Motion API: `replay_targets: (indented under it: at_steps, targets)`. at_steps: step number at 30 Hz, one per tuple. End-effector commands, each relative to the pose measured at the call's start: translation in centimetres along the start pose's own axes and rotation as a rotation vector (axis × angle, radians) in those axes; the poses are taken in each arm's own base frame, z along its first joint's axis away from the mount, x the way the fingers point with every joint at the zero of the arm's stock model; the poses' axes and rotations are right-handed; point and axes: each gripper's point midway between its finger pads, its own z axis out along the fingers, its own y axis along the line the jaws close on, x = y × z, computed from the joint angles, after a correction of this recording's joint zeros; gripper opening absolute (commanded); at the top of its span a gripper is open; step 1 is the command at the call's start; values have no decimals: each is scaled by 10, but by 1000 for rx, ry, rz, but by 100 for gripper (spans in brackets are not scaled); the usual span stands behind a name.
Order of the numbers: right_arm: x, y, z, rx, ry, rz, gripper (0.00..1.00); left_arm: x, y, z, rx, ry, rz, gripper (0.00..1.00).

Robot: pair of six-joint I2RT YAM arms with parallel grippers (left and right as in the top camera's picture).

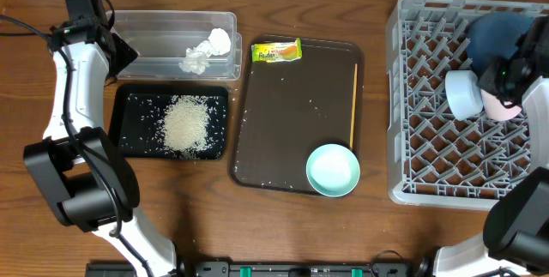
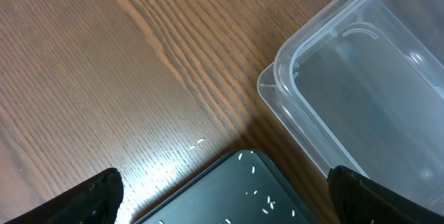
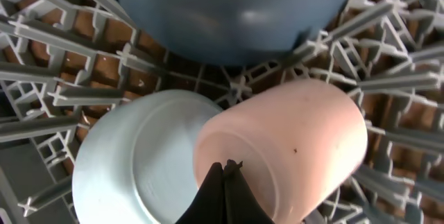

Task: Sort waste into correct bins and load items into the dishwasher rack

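Observation:
The grey dishwasher rack (image 1: 429,187) stands at the right. It holds the dark blue plate (image 1: 497,30), a pale blue bowl (image 1: 463,94) and the pink cup (image 1: 508,109). My right gripper (image 1: 504,88) hangs just over the cup (image 3: 298,141) with its fingers (image 3: 227,164) shut together and nothing between them; the bowl (image 3: 139,154) and the plate (image 3: 236,16) are close by. The second pale blue bowl (image 1: 333,170), the orange stick (image 1: 354,105) and the yellow-green wrapper (image 1: 276,51) lie on the brown tray. My left gripper (image 1: 120,54) is open and empty (image 2: 229,200) above a corner of the black tray (image 2: 236,189).
The clear tub (image 1: 146,33) at the back left holds the crumpled tissue (image 1: 206,51); its empty end shows in the left wrist view (image 2: 374,106). The black tray (image 1: 133,127) holds the rice heap (image 1: 184,124). The brown serving tray (image 1: 292,131) sits mid-table with a few stray grains.

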Motion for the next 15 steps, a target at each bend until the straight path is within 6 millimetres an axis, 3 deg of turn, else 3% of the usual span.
replay_targets:
  at_steps: [1,6,11,15]
  targets:
    - [-2,-24,-12,114,-29,62,1,2,2,4,-11,6,-8,96]
    - [-6,-30,-47,125,-89,87,1,2,2,4,-11,6,-7,96]
    - [-7,-40,-60,171,-114,99,1,1,2,4,-11,6,-7,96]
    - [-8,-12,-57,14,-98,57,1,1,2,4,-11,6,-7,96]
